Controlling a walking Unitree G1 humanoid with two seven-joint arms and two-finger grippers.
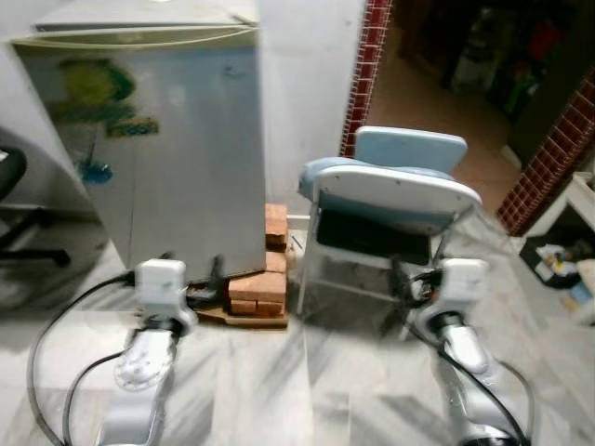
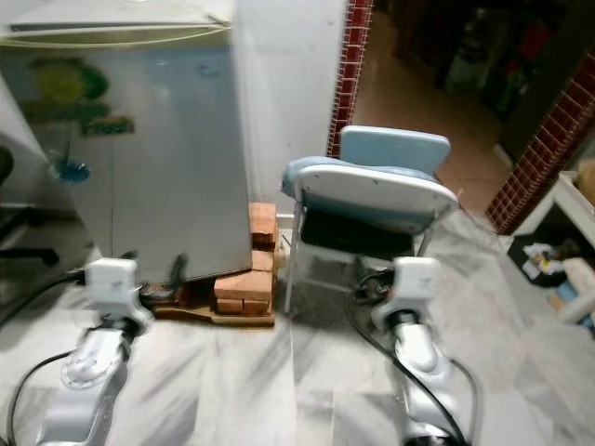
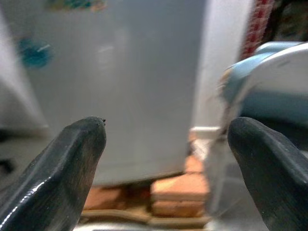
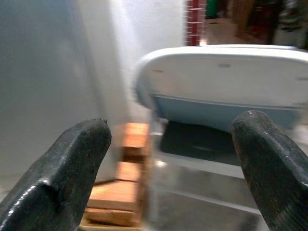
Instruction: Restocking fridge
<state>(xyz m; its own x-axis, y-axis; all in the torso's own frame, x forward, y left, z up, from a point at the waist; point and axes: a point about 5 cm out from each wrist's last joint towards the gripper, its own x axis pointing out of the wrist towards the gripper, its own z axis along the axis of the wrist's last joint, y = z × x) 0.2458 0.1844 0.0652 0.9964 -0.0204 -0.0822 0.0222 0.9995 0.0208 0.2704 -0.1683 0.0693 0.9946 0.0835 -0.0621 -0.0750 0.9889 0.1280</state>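
Nearest: left gripper (image 3: 166, 159) and right gripper (image 4: 173, 163), both raised low ahead, fingers spread wide, nothing held; beyond them, bricks (image 1: 260, 283) propping the fridge (image 1: 177, 158), door closed, and just beside it a light-blue chair (image 1: 390, 190); progress of restocking not settled, no goods seen, scene fits either end

I note the fridge (image 1: 177, 149) has a smooth, dull-grey metal skin; bricks (image 1: 260, 283) rough; chair (image 1: 395, 190) smooth plastic; floor (image 1: 307, 390) glossy marble.
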